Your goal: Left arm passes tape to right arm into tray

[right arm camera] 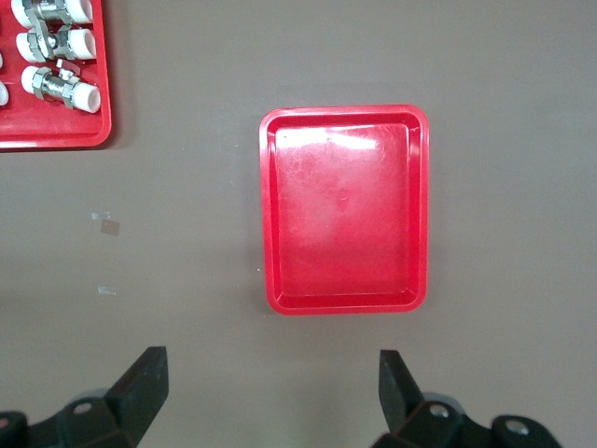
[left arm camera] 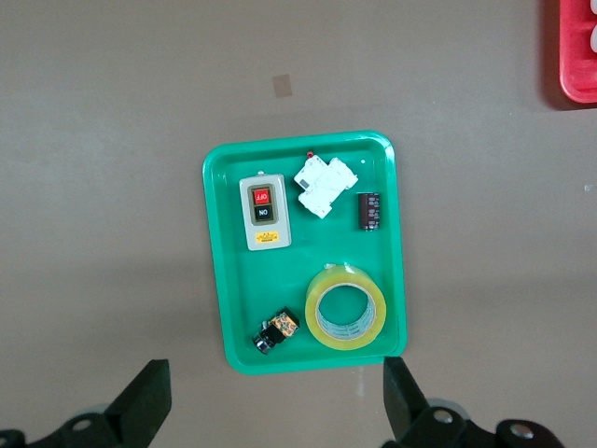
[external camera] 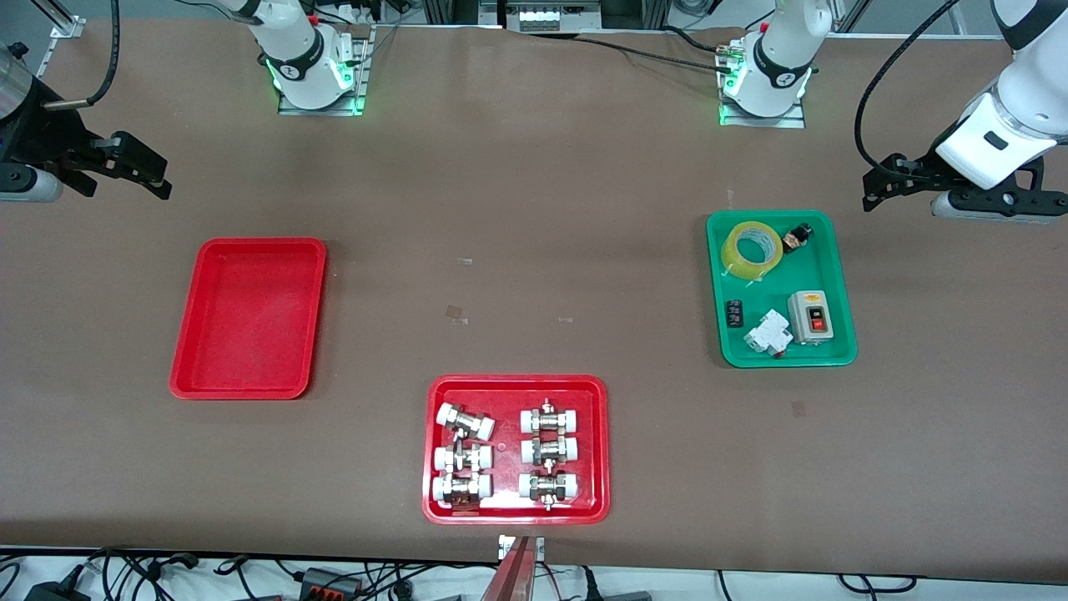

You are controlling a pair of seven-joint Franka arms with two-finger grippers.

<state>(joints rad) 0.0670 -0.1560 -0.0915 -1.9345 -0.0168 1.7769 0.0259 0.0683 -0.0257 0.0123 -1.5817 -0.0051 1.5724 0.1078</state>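
The tape (external camera: pixel 752 249) (left arm camera: pixel 347 307), a yellowish roll with a white core, lies flat in a green tray (external camera: pixel 822 259) (left arm camera: pixel 233 280) toward the left arm's end of the table. My left gripper (external camera: pixel 872 188) (left arm camera: pixel 273 383) hangs open and empty over bare table, just off the tray's short edge by the tape. The plain red tray (external camera: pixel 250 317) (right arm camera: pixel 345 215) sits empty toward the right arm's end. Just off one short edge of it, my right gripper (external camera: pixel 158 179) (right arm camera: pixel 270 369) hangs open over bare table, holding nothing.
The green tray also holds a grey switch box (external camera: pixel 811 317), a white breaker (external camera: pixel 768 332) and two small dark parts. A red tray of white-capped metal fittings (external camera: pixel 506 451) (right arm camera: pixel 56 138) sits mid-table, nearer the front camera. Brown table lies between the trays.
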